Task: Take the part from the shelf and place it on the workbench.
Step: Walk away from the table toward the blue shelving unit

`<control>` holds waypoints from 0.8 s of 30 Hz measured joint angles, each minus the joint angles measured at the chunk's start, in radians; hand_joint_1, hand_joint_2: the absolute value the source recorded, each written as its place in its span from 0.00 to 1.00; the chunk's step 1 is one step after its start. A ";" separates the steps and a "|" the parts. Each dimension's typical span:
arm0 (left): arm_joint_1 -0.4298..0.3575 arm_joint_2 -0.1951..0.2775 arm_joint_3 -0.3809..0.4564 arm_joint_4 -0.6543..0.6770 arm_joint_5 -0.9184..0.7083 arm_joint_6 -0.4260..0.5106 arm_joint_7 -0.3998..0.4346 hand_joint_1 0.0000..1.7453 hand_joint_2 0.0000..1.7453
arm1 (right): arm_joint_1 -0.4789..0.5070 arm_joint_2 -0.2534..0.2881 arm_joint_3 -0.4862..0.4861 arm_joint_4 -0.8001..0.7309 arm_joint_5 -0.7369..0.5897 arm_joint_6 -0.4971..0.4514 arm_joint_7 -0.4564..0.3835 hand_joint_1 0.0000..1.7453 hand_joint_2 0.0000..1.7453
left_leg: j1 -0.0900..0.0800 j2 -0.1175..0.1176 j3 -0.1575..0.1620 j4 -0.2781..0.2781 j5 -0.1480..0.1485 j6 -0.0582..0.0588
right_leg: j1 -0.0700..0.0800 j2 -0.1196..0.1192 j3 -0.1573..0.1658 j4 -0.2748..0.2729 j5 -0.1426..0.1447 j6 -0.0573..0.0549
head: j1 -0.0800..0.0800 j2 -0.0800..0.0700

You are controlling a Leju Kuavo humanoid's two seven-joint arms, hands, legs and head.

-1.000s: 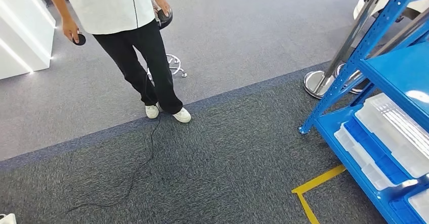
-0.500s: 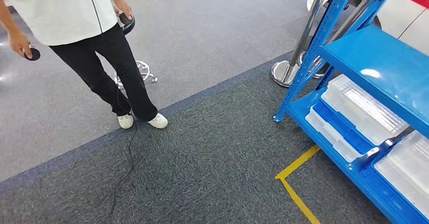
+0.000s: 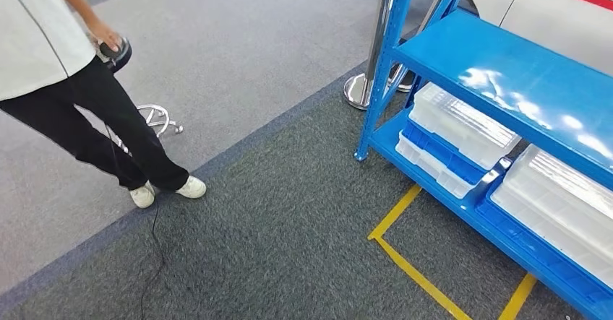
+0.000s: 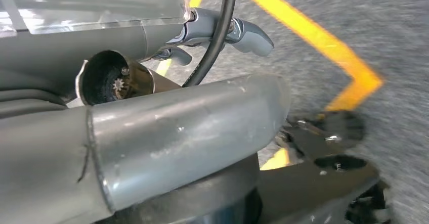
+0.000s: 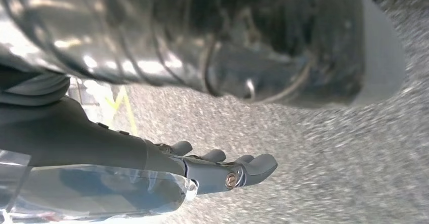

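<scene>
A blue metal shelf stands at the right of the head view. Its upper level is bare and shiny. On its lower level lie clear lidded boxes, one more at the right, over blue trays. I cannot pick out a single part among them. My left hand hangs over grey carpet beside yellow tape, fingers stretched out, holding nothing. My right hand hangs over carpet too, fingers straight and empty.
A person in dark trousers stands at the left holding a black controller. A cable trails over the carpet from their feet. A chrome post base sits by the shelf's corner. Yellow floor tape marks a box before the shelf.
The whole picture has shifted: my view has turned to the right. The shelf now takes up more of the right side and the person has slid to the left edge.
</scene>
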 joint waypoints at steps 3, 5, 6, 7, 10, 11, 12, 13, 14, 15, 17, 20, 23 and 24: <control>0.004 0.000 -0.001 0.000 -0.001 0.003 -0.007 0.00 0.00 | -0.002 -0.002 -0.004 0.000 -0.004 -0.001 0.000 0.00 0.00 | 0.002 -0.057 -0.092 0.192 -0.091 -0.004 | 0.003 0.034 -0.002 0.001 0.001 -0.010 | 0.000 0.000; 0.007 0.000 -0.003 0.000 -0.004 0.001 -0.003 0.00 0.00 | -0.001 -0.002 -0.010 0.000 -0.008 -0.002 -0.003 0.00 0.00 | 0.002 -0.063 -0.120 0.231 -0.078 -0.002 | 0.006 0.064 -0.001 0.004 0.000 -0.012 | 0.000 0.000; 0.008 0.000 -0.004 0.000 -0.006 0.000 -0.001 0.00 0.00 | -0.001 -0.002 -0.013 0.000 -0.009 -0.003 -0.004 0.00 0.00 | 0.002 -0.067 -0.108 0.193 -0.043 0.002 | 0.007 0.079 0.001 0.006 -0.001 -0.012 | 0.000 0.000; 0.008 0.000 -0.005 0.000 -0.009 -0.001 0.000 0.00 0.00 | -0.001 -0.002 -0.015 0.000 -0.010 -0.004 -0.005 0.00 0.00 | 0.002 -0.078 -0.083 0.126 0.001 0.007 | 0.007 0.094 0.002 0.007 -0.003 -0.011 | 0.000 0.000; 0.006 0.001 -0.008 0.000 -0.013 -0.001 -0.005 0.00 0.00 | -0.001 0.000 -0.017 0.000 -0.011 -0.007 -0.003 0.00 0.00 | 0.002 -0.137 -0.024 -0.029 0.063 0.018 | 0.007 0.130 -0.004 0.013 -0.005 0.001 | 0.000 0.000; 0.004 0.002 -0.008 0.000 -0.012 -0.001 -0.008 0.00 0.00 | 0.000 0.000 -0.018 0.000 -0.011 -0.007 -0.003 0.00 0.00 | 0.000 -0.143 -0.020 -0.040 0.060 0.020 | 0.004 0.140 -0.007 0.013 -0.004 0.008 | 0.000 0.000; 0.001 0.001 -0.008 0.000 -0.012 -0.002 -0.012 0.00 0.00 | 0.002 0.000 -0.019 0.000 -0.011 -0.008 -0.002 0.00 0.00 | -0.001 -0.134 -0.018 -0.044 0.061 0.022 | 0.002 0.150 -0.010 0.011 -0.001 0.016 | 0.000 0.000; -0.002 0.001 -0.008 0.000 -0.011 -0.002 -0.015 0.00 0.00 | 0.004 0.000 -0.021 0.000 -0.011 -0.008 -0.002 0.00 0.00 | 0.000 -0.123 -0.016 -0.049 0.065 0.027 | 0.000 0.150 -0.011 0.012 -0.002 0.022 | 0.000 0.000; -0.003 0.001 -0.008 0.000 -0.011 -0.002 -0.019 0.00 0.00 | 0.005 -0.001 -0.024 0.000 -0.011 -0.008 -0.002 0.00 0.00 | 0.001 -0.112 -0.013 -0.055 0.068 0.034 | 0.002 0.135 -0.016 0.022 -0.009 0.027 | 0.001 0.000; -0.003 0.000 -0.008 0.000 -0.011 -0.003 -0.023 0.00 0.00 | 0.005 -0.001 -0.026 0.000 -0.011 -0.008 -0.002 0.00 0.00 | 0.003 -0.099 -0.011 -0.061 0.072 0.041 | 0.004 0.109 -0.029 0.048 -0.026 0.030 | 0.003 0.000; -0.002 0.000 -0.011 0.000 -0.015 -0.006 -0.032 0.00 0.00 | 0.002 -0.001 -0.029 0.000 -0.011 -0.009 -0.005 0.00 0.00 | 0.003 -0.072 -0.009 -0.066 0.073 0.050 | 0.006 0.049 -0.083 0.155 -0.085 0.034 | 0.006 0.000; -0.001 0.000 -0.017 0.000 -0.019 -0.007 -0.032 0.00 0.00 | -0.001 -0.002 -0.035 0.000 -0.011 -0.012 -0.014 0.00 0.00 | 0.001 -0.028 -0.008 -0.064 0.068 0.050 | 0.001 0.024 -0.146 0.281 -0.120 0.041 | 0.007 0.000; -0.002 0.000 -0.018 0.000 -0.018 -0.007 -0.019 0.00 0.00 | -0.002 -0.005 -0.041 0.000 -0.011 -0.015 -0.021 0.00 0.00 | 0.000 0.008 0.001 -0.062 0.059 0.041 | 0.000 -0.016 -0.062 0.125 -0.035 0.040 | 0.007 0.000; -0.003 0.000 -0.019 0.000 -0.018 -0.006 -0.017 0.00 0.00 | -0.003 -0.006 -0.042 0.000 -0.011 -0.015 -0.022 0.00 0.00 | -0.002 0.018 0.004 -0.060 0.055 0.034 | 0.002 -0.033 -0.031 0.065 -0.015 0.036 | 0.006 0.000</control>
